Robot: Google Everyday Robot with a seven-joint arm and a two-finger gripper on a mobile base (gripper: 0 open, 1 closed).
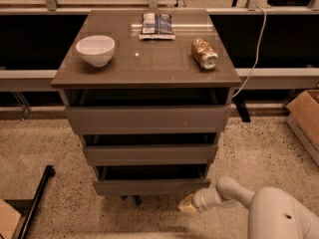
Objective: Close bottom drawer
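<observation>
Grey-brown bench [149,68] top is well above the gripper [188,204], which hangs low over the speckled floor [259,153]. On the bench: white bowl [95,49] far up-left of the gripper, and dark snack packet [156,24] furthest back, slightly left of it. Gold can [205,53] on its side, almost straight above the gripper.

The bottom drawer [149,186] is grey-brown. The gripper [188,204], tan on a white arm [234,190], sits near the drawer front's lower edge.
</observation>
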